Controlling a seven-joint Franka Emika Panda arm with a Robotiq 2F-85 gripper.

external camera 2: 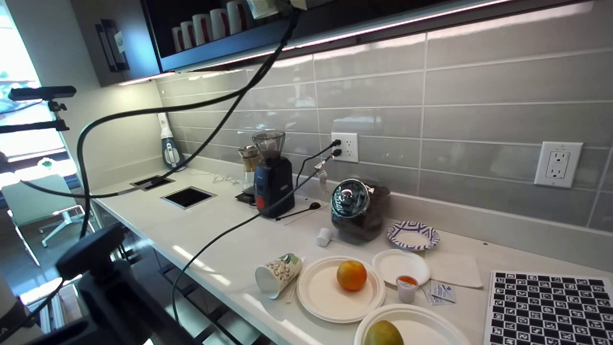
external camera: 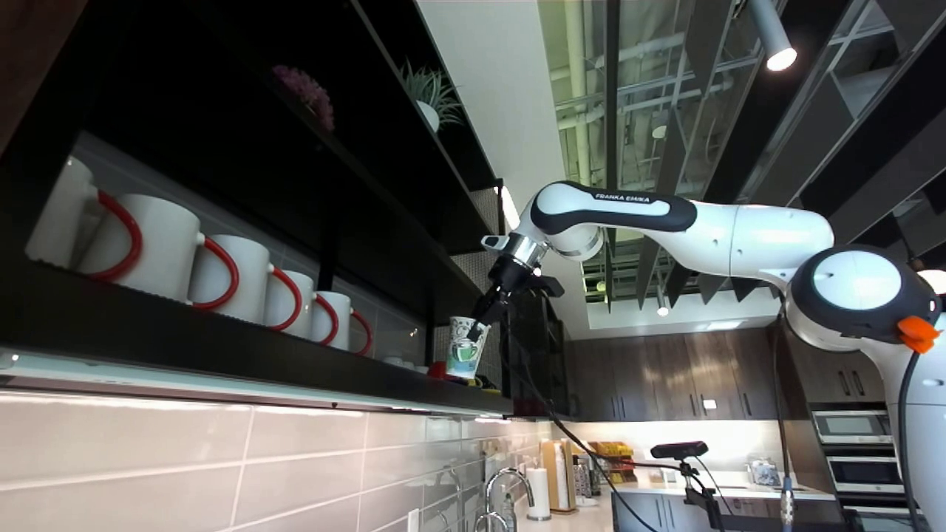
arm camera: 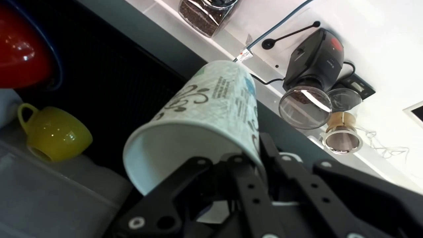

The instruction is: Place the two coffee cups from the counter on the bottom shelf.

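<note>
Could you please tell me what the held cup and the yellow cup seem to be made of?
The held cup: probably paper, fairly matte, judging by its thin wall, lipped rim and printed pattern. The yellow cup: likely glazed ceramic, given its glossy highlights, though plastic is possible.

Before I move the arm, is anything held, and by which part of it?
The end effector pinches a patterned coffee cup by the wall at its rim.

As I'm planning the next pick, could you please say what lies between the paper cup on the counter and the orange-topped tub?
In an exterior view, thin pale sticks and the plate holding the orange lie between the paper cup and the tub.
</note>
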